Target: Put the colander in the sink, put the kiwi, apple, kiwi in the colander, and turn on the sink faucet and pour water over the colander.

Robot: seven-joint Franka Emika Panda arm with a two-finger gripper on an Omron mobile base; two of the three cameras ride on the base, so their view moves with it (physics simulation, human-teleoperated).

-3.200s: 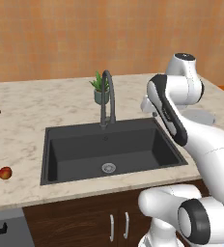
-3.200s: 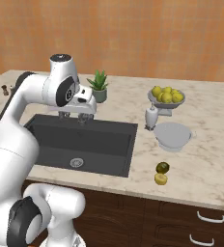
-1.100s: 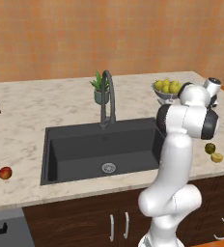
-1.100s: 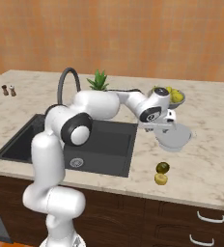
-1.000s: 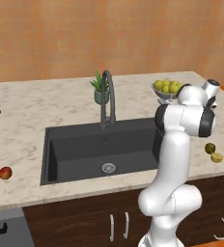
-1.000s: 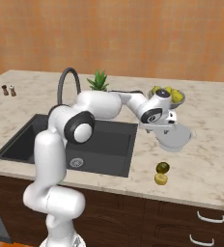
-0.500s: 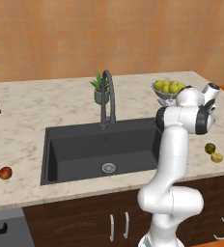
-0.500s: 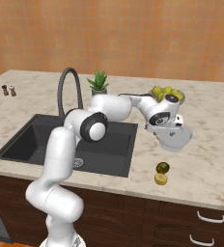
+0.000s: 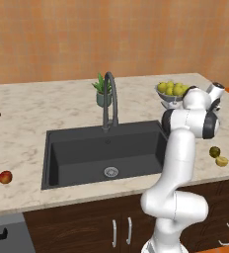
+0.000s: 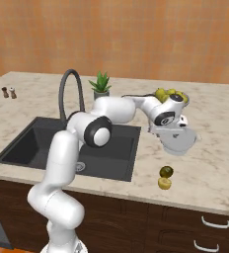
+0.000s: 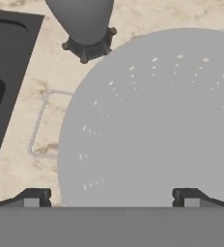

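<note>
nothing readable anywhere here, no text, labels, brands or numbers. the colander (image 11: 152, 120) is plain white with just holes, the sink (image 9: 106, 153) and the sink faucet (image 9: 110, 99) are bare dark grey, and the marble surface (image 10: 210, 163) has only its speckle pattern. the cabinet fronts are unmarked too.

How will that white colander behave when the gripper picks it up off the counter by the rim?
The colander looks like a rigid, thin perforated bowl, so probably light and stiff. Its smooth rounded wall may slip between the fingertips, which stand wide apart. Gripped at one edge, it would likely tilt; the thin side handle may give a surer hold.
</note>
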